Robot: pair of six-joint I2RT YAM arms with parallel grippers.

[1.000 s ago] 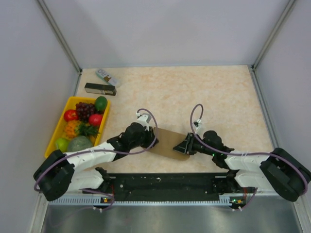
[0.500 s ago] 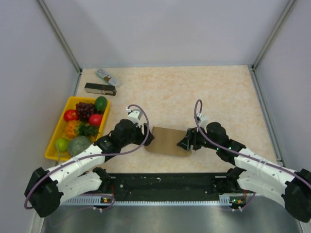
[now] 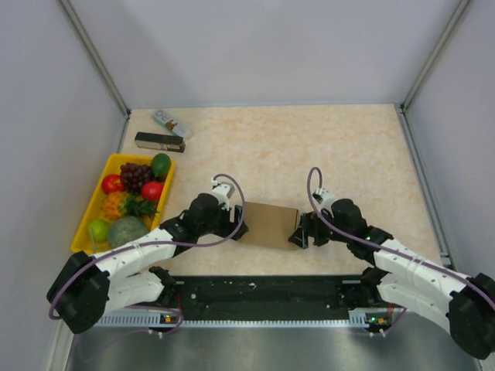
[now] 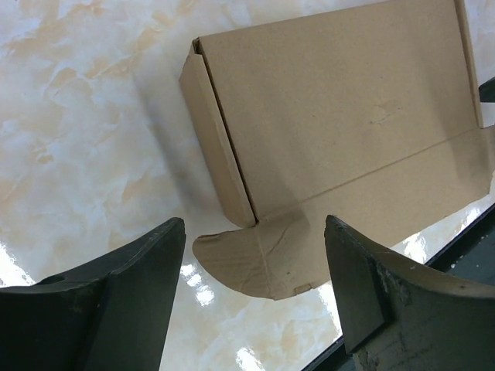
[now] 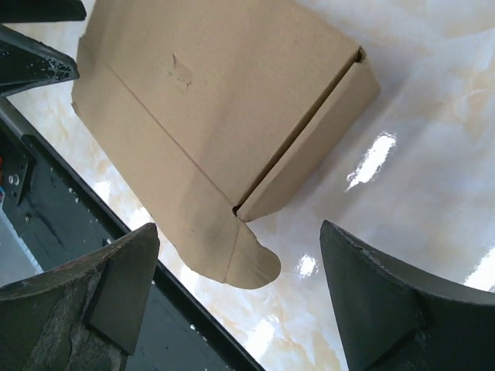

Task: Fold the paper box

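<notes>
The paper box [image 3: 268,224] lies on the table between my two arms, a brown cardboard carton folded shut with a rounded flap sticking out at each near corner. In the left wrist view the paper box [image 4: 332,124] fills the upper right, and its flap lies below my open left gripper [image 4: 255,286]. My left gripper [image 3: 236,224] stands at the box's left end. Over on the right end is my right gripper [image 3: 300,234], also open. The right wrist view shows the paper box [image 5: 209,93] beyond the open right gripper [image 5: 240,290], whose fingers touch nothing.
A yellow tray [image 3: 90,207] of fruit sits at the left edge. A slim black box [image 3: 159,141] and a small white packet [image 3: 171,122] lie at the back left. A black rail [image 3: 263,290] runs along the table's near edge.
Both grippers have opened and let go of the box's ends. The box has settled a little farther from the rail, and both arms have shifted slightly.
</notes>
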